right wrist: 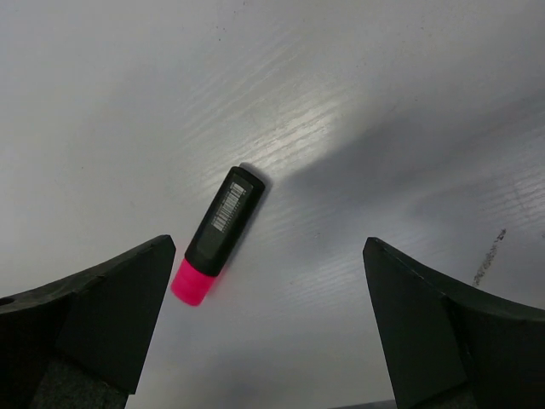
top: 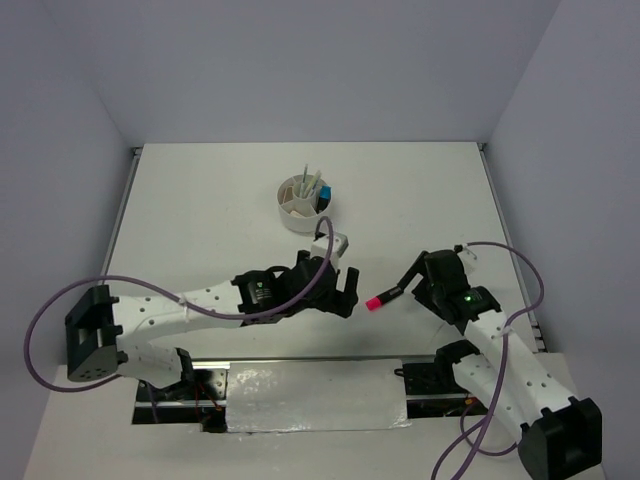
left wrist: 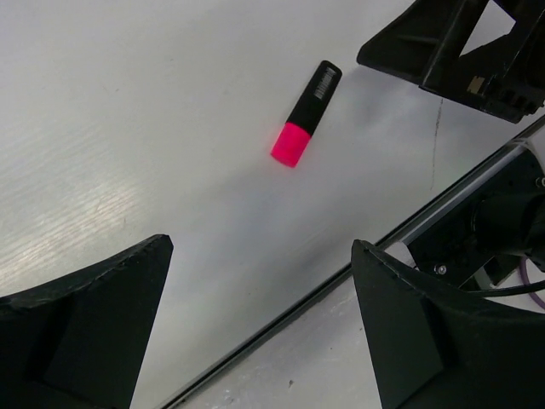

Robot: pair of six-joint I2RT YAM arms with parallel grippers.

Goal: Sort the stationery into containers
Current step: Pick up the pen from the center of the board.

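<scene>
While I watch, pink-and-black highlighter [top: 383, 298] lies flat toward the near edge of the bench [top: 220, 200], between left gripper [top: 345, 290] and right gripper [top: 418, 278], untouched | both jaws wide, empty | stubby black barrel, barcode, pink end.

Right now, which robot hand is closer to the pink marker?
Right. The right gripper hovers over the pink marker, open fingers either side of it. The left gripper, also open, has the marker out beyond its fingertips.

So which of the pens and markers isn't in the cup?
The pink-and-black highlighter: it lies alone on the table, while the pens and the blue highlighter stand in the white cup.
</scene>
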